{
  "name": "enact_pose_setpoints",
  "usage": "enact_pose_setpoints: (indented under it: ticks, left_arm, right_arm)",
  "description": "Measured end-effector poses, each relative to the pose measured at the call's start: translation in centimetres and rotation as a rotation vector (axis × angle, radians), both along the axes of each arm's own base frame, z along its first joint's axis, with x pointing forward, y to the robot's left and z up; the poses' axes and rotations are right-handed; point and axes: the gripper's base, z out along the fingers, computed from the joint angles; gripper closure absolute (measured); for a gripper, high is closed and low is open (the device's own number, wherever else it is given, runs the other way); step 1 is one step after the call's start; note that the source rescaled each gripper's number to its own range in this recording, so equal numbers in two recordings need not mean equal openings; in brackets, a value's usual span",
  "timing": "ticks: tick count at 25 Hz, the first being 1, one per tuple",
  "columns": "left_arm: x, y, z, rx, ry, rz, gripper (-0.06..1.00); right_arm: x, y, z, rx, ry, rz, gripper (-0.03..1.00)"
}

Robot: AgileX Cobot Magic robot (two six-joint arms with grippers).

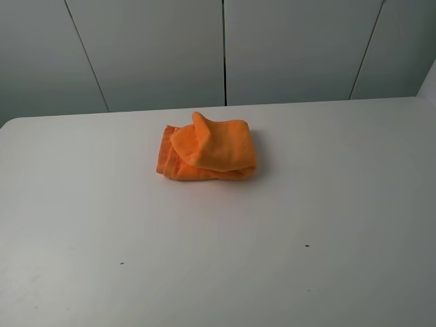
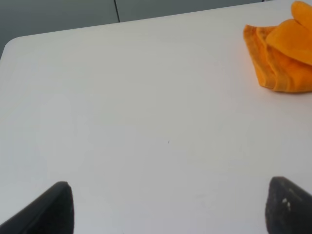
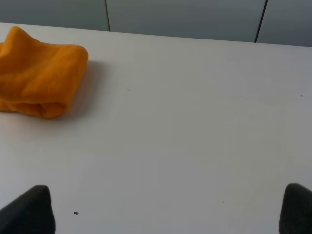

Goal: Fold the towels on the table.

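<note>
Towel (image 1: 207, 148) sits on the white table (image 1: 218, 272), a bit behind the middle and a little to the left in the high view. It is bright orange and folded into a thick, lumpy bundle. The top layer curls over, and one corner pokes up at the back. Hem bands show along its left edge, stacked one on another. Its front edge is a soft round fold, not a flat one.

White table spreads wide to the left, right and front of the towel. The back edge of the table runs close behind it, and a rounded corner shows at the far left. Grey wall panels (image 1: 157, 48) stand behind the table. Two tiny dark specks (image 1: 306, 246) lie on the front part.

Neither arm shows in the high view. The left gripper (image 2: 168, 207) hangs over bare table with its two black fingers (image 2: 48, 209) far apart, holding nothing. The right gripper (image 3: 165, 209) does the same, fingers (image 3: 29, 212) spread wide and empty. Both are well apart from the towel. Only the finger tips show, so I cannot tell how high they hang.
</note>
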Motion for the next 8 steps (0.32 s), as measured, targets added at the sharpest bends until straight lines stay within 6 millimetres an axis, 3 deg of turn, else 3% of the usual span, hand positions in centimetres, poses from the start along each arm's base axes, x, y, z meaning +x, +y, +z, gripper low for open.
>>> enact_pose_setpoints:
  ticks: [8]
  left_arm:
    - [0.00,0.00,0.00,0.000,0.000,0.000,-0.06]
  right_arm:
    - [0.00,0.00,0.00,0.000,0.000,0.000,-0.03]
